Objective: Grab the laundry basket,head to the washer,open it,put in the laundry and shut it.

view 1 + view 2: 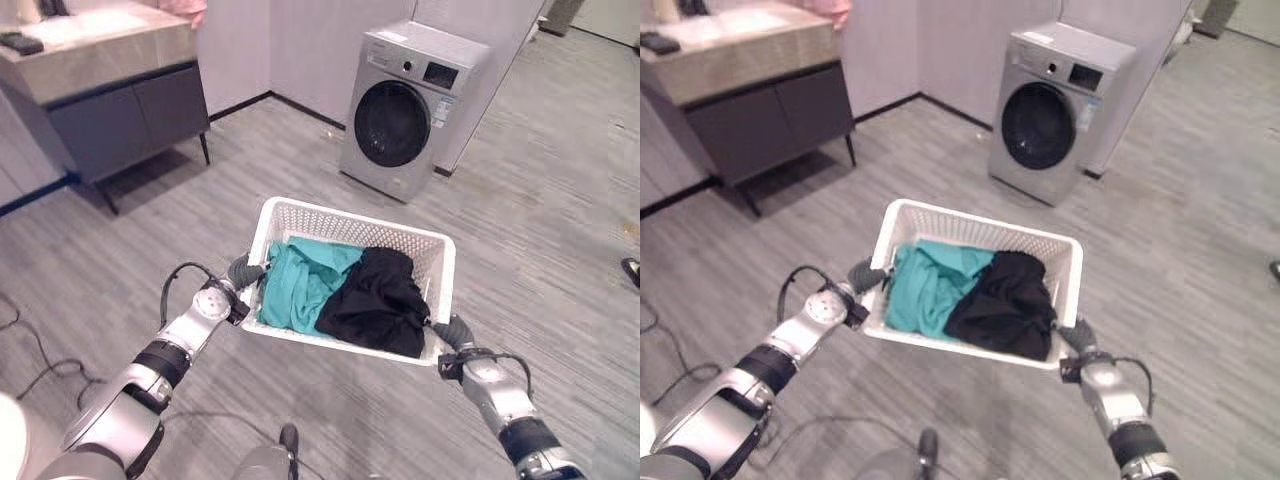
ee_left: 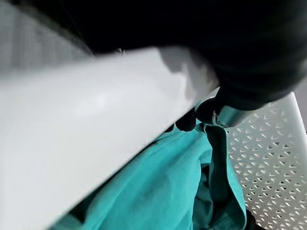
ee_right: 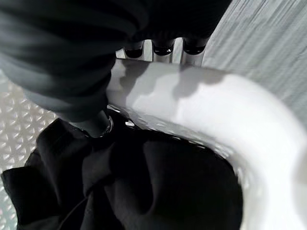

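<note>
Fingers [image 3: 163,48] are what you can read least well here: in the right wrist view only their dark tips peek out beyond the white rim of the laundry basket [image 1: 300,215], while the thumb comes down on the inner side against the black garment [image 1: 375,300]. That puts the right hand [image 1: 453,333] curled round the rim. In the left wrist view the dark cover hides nearly all of the left hand [image 1: 243,272]; you get just one silver, dark-tipped digit [image 2: 216,112] hooked over the rim beside the teal garment [image 1: 305,280], enough to call that hand clamped on the rim too.

From the head cameras you see what the wrist views cannot: the basket is carried off the floor between the two hands, one on each short side, with the teal cloth piled on the robot's left half and the black cloth on the right, the two overlapping in the middle. The basket's underside is hidden.

The washer [image 1: 405,110] stands well ahead of the basket against the wall, its round door [image 1: 392,123] closed. To the far left you have a dark cabinet [image 1: 120,115] with a pale top; the objects on it are cut off by the picture's edge and hard to identify. At the right edge a dark shoe-like shape [image 1: 631,271] is only partly in view.
</note>
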Robot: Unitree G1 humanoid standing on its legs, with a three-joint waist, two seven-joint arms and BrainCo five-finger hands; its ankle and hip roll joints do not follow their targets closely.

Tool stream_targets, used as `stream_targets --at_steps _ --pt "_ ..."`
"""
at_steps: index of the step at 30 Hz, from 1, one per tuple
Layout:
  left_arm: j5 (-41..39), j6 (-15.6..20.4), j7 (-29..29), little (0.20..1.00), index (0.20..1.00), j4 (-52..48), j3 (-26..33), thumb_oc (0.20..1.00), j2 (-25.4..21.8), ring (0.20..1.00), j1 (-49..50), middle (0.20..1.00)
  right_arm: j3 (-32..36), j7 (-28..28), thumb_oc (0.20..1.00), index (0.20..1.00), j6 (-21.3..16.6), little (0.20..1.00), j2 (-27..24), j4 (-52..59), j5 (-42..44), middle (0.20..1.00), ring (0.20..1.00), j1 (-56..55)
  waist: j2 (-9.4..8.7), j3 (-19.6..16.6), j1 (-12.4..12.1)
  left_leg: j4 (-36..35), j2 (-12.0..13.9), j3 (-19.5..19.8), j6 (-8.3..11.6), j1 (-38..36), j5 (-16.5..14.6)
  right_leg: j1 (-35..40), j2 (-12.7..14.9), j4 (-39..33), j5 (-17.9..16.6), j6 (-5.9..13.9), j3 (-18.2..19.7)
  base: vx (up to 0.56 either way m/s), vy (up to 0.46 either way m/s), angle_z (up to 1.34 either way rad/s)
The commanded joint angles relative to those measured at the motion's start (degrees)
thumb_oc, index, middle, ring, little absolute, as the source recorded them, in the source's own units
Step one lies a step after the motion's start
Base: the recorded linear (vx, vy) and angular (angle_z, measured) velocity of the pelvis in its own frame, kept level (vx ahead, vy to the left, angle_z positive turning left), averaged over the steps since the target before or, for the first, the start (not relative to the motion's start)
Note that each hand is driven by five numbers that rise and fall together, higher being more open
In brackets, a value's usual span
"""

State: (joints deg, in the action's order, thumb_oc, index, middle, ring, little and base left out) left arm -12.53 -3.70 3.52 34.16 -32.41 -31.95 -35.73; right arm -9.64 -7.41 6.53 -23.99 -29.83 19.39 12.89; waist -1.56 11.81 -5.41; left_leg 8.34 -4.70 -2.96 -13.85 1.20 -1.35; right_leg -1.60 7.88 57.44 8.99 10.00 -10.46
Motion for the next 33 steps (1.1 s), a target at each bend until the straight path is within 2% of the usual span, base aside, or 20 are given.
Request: stream_targets --at_steps 1,2,6,7,8,10,14,15,19,20,21,22,23,24,26,27,28,30,31,33 --pt "-1.6 5.4 1.9 0.2 0.2 -1.6 2.9 0.2 -2.0 0.2 -4.9 0.2 2.9 2.5 0.2 0.2 -5.8 0.2 -2.7 1.9 1.1 0.2 0.2 3.7 4.21 -4.5 0.4 -3.2 4.2 -4.1 6.61 -1.7 0.8 -0.9 0.8 -6.3 -12.0 0.34 -5.2 0.33 0.059 -0.16" --pt "-1.1 5.4 1.5 0.2 0.2 -2.1 2.8 0.2 -2.2 0.2 -5.0 0.2 3.9 2.4 0.2 0.2 -6.0 0.2 -3.5 1.9 1.1 0.2 0.2 3.4 4.74 -4.1 1.7 -3.5 3.7 -2.8 6.94 -4.0 0.2 -4.6 -0.4 -9.7 -10.2 -0.3 -5.7 0.32 0.01 0.11" --pt "-0.1 5.5 0.6 0.2 0.2 -2.1 2.5 0.2 -2.6 0.2 -5.3 0.2 5.3 2.5 0.2 0.2 -5.9 0.2 -5.0 1.7 1.2 0.2 0.2 2.8 3.91 -3.9 3.1 -3.2 3.3 -0.7 8.79 -7.2 -2.7 -4.7 0.8 -29.4 -7.2 -1.99 -6.2 0.31 -0.076 0.63" --pt "-0.1 5.5 0.6 0.2 0.2 -2.1 2.5 0.2 -2.6 0.2 -5.3 0.2 5.3 2.5 0.2 0.2 -5.9 0.2 -5.0 1.7 1.2 0.2 0.2 2.8 3.97 -4.0 3.1 -3.2 3.4 -0.7 8.8 -7.2 -2.7 -4.7 0.7 -29.6 -7.3 -2.01 -6.2 0.33 -0.186 0.71" --pt "0.3 5.6 0.9 0.2 0.2 -1.4 2.7 0.2 -2.2 0.2 -5.9 0.2 6.0 2.4 0.2 0.2 -6.0 0.2 -5.8 1.6 1.3 0.2 0.2 2.3 3.22 -4.2 3.6 -3.8 3.0 0.5 9.95 -8.9 -4.2 -6.1 1.5 -40.7 -7.7 -1.94 -3.4 0.35 -0.194 0.36" --pt "1.2 5.7 1.2 0.2 0.2 -0.6 2.9 0.2 -1.6 0.2 -6.4 0.2 7.0 2.2 0.2 0.2 -6.0 0.2 -6.8 1.6 1.3 0.2 0.2 1.3 3.46 -4.1 4.5 -4.2 3.8 1.5 11.15 -11.1 -6.1 -7.1 3.0 -50.3 -11.7 -0.4 -1.4 0.44 -0.236 0.55" --pt "3.0 6.2 1.1 0.2 0.2 0.5 2.9 0.2 -1.7 0.2 -6.7 0.2 7.8 2.5 0.2 0.2 -5.8 0.2 -7.2 1.5 0.9 0.2 0.2 0.9 3.53 -4.0 5.5 -3.5 5.2 2.6 12.41 -14.4 -8.8 -8.5 6.1 -57.0 -15.8 1.53 -1.6 0.41 -0.24 0.53" --pt "3.6 6.4 0.9 0.2 0.2 1.4 2.6 0.2 -1.9 0.2 -7.2 0.2 7.6 3.1 0.2 0.2 -5.6 0.2 -7.8 1.3 0.6 0.2 0.2 1.0 2.68 -5.2 5.8 -3.6 5.8 2.9 13.27 -16.4 -9.9 -7.1 5.9 -57.8 -16.4 1.79 -1.8 0.41 -0.253 0.53" --pt "3.4 6.9 0.7 0.2 0.2 1.3 2.6 0.2 -1.8 0.2 -7.3 0.2 7.7 3.2 0.2 0.2 -5.7 0.2 -8.4 1.3 0.7 0.2 0.2 1.0 2.53 -6.6 6.2 -3.3 7.4 3.0 14.31 -18.3 -9.9 -5.8 5.0 -57.1 -17.4 1.62 -1.6 0.35 -0.236 0.22" --pt "2.7 7.0 1.0 0.2 0.2 1.8 2.6 0.2 -1.3 0.2 -6.5 0.2 7.4 3.1 0.2 0.2 -6.0 0.2 -9.0 1.3 0.9 0.2 0.2 0.8 2.61 -7.4 7.2 -0.2 10.1 4.7 15.6 -18.7 -7.5 -5.9 2.0 -53.4 -15.7 0.16 0.0 0.4 -0.35 -0.05" --pt "2.2 7.0 0.9 0.2 0.2 1.4 2.9 0.2 -1.3 0.2 -5.7 0.2 7.3 3.1 0.2 0.2 -6.1 0.2 -9.0 1.3 1.0 0.2 0.2 0.6 2.76 -7.7 7.5 1.8 11.5 5.0 16.1 -18.3 -5.6 -5.8 0.6 -52.3 -14.5 -0.77 0.3 0.39 -0.348 0.06" --pt "2.2 7.0 0.9 0.2 0.2 1.4 2.9 0.2 -1.3 0.2 -5.7 0.2 7.3 3.1 0.2 0.2 -6.1 0.2 -9.0 1.3 1.0 0.2 0.2 0.6 2.78 -7.7 7.5 1.8 11.5 5.0 16.11 -18.3 -5.7 -5.8 0.6 -52.3 -14.5 -0.78 0.3 0.33 -0.357 0.22" --pt "1.9 7.0 0.8 0.2 0.2 1.1 3.0 0.2 -1.2 0.2 -5.0 0.2 6.5 2.9 0.2 0.2 -6.5 0.2 -9.0 0.5 1.9 0.2 0.2 0.9 2.79 -8.3 7.3 9.6 14.4 4.7 16.61 -15.5 0.7 -3.8 -1.9 -52.5 -12.6 -2.99 -0.2 0.32 -0.391 0.15" --pt "1.2 6.7 0.7 0.2 0.2 0.8 3.0 0.2 -1.3 0.2 -4.9 0.2 6.2 2.6 0.2 0.2 -6.5 0.2 -9.4 0.1 2.2 0.2 0.2 1.3 2.19 -8.0 6.9 15.9 15.5 4.6 16.02 -12.6 4.6 -2.1 -2.8 -53.0 -11.3 -4.44 0.1 0.4 -0.555 -0.23" --pt "0.0 6.4 0.4 0.2 0.2 -0.2 3.3 0.2 -1.8 0.2 -5.0 0.2 6.2 2.1 0.2 0.2 -6.4 0.2 -9.9 -0.2 2.8 0.2 0.2 1.5 1.09 -7.2 6.5 30.4 17.7 5.2 14.88 -5.2 9.0 0.8 -5.0 -54.4 -9.9 -7.74 0.4 0.2 -0.389 -0.38" --pt "0.0 6.4 0.4 0.2 0.2 -0.2 3.3 0.2 -1.8 0.2 -5.0 0.2 6.2 2.1 0.2 0.2 -6.4 0.2 -9.9 -0.2 2.8 0.2 0.2 1.5 1.18 -7.2 6.5 30.6 17.8 5.4 14.91 -4.9 8.9 0.8 -5.1 -54.4 -9.9 -7.76 0.3 0.18 -0.423 0.04" --pt "-1.0 5.8 0.5 0.2 0.2 -1.0 3.2 0.2 -1.8 0.2 -5.7 0.2 6.4 1.5 0.2 0.2 -6.3 0.2 -10.1 0.7 3.2 0.2 0.2 1.2 0.49 -5.0 5.5 42.4 18.8 5.6 14.17 1.7 9.4 3.5 -6.7 -55.6 -8.7 -9.93 0.1 0.22 -0.365 0.2" --pt "-1.8 5.7 1.0 0.2 0.2 -1.2 2.9 0.2 -1.3 0.2 -7.3 0.2 6.7 0.8 0.2 0.2 -6.3 0.2 -9.9 1.5 3.9 0.2 0.2 1.1 0.18 -3.2 5.1 44.7 21.2 3.4 14.54 7.0 9.5 6.5 -7.9 -57.4 -7.8 -10.87 -0.9 0.2 -0.352 0.09" --pt "-2.2 5.4 1.2 0.2 0.2 -1.4 2.5 0.2 -1.2 0.2 -7.9 0.2 6.7 0.6 0.2 0.2 -6.0 0.2 -10.0 2.2 3.8 0.2 0.2 0.8 0.25 -2.6 4.5 44.4 20.4 2.2 14.6 9.8 8.2 7.5 -7.9 -57.7 -7.2 -11.07 -1.1 0.13 -0.116 -0.08" --pt "-2.0 5.5 1.3 0.2 0.2 -1.5 2.3 0.2 -0.7 0.2 -8.6 0.2 7.2 0.8 0.2 0.2 -5.8 0.2 -10.0 3.6 3.4 0.2 0.2 -0.5 0.37 -2.3 3.6 39.5 16.2 1.1 15.3 13.1 5.9 9.2 -7.9 -58.6 -6.7 -10.17 -0.9 0.23 0.01 0.02"
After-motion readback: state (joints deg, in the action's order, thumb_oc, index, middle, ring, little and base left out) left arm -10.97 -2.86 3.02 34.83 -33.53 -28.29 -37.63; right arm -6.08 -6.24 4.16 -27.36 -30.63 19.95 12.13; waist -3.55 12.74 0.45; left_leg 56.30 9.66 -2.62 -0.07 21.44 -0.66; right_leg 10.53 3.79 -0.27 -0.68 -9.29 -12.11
